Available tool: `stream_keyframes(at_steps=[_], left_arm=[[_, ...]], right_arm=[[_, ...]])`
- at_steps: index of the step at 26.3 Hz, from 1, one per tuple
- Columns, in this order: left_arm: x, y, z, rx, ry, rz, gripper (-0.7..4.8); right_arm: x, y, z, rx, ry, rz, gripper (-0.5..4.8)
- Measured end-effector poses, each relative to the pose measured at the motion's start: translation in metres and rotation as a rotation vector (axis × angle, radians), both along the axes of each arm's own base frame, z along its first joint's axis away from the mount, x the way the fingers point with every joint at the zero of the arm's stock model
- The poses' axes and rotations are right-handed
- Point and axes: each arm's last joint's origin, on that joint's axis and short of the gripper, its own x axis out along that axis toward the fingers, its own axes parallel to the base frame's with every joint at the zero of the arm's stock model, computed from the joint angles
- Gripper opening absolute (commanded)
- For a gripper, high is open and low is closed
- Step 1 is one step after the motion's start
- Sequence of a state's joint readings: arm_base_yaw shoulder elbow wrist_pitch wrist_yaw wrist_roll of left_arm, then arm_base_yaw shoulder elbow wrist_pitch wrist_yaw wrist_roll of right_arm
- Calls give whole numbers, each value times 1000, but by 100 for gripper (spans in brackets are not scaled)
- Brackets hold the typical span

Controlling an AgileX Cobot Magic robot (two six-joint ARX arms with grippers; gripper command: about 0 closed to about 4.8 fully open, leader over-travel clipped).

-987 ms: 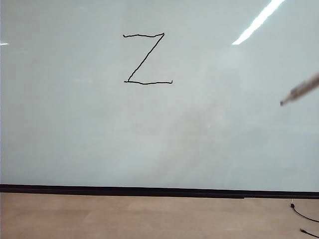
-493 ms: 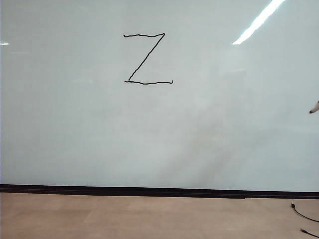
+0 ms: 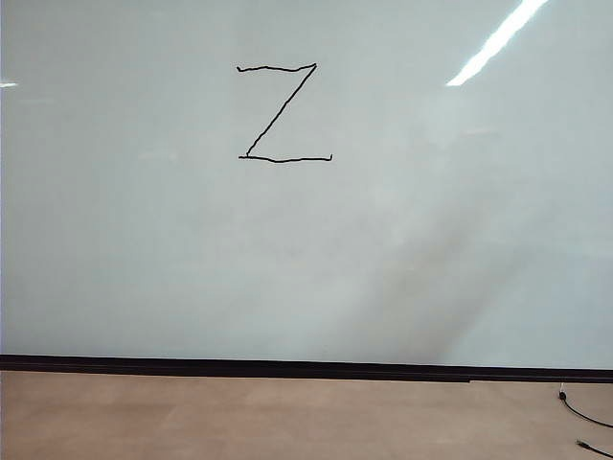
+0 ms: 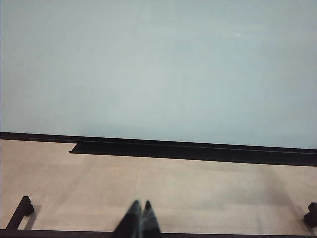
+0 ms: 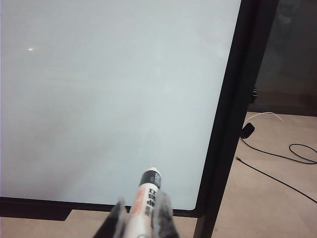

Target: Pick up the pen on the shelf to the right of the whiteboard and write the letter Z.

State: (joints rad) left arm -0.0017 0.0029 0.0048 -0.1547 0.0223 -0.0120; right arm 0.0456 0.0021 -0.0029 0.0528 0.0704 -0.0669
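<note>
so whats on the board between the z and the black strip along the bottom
Nothing: in the exterior view the whiteboard is bare from the letter Z down to the black strip, with only faint shadows and glare.

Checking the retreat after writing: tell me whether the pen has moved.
Yes. It slid off the exterior view's right edge, away from the Z; the right hand holds the pen.

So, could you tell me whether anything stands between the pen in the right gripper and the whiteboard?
Nothing visible does. The right gripper is shut on the pen, whose tip points at a bare stretch of the whiteboard near its right frame. The letter Z is already drawn.
</note>
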Motion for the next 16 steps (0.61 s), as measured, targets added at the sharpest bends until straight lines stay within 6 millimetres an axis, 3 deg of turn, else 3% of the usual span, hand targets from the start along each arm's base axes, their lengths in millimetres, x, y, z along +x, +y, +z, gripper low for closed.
stream_keyframes(at_steps=[16], left_arm=[[0, 0, 0, 0, 0, 0, -5]], right_arm=[[0, 0, -3, 5, 26, 0, -7]])
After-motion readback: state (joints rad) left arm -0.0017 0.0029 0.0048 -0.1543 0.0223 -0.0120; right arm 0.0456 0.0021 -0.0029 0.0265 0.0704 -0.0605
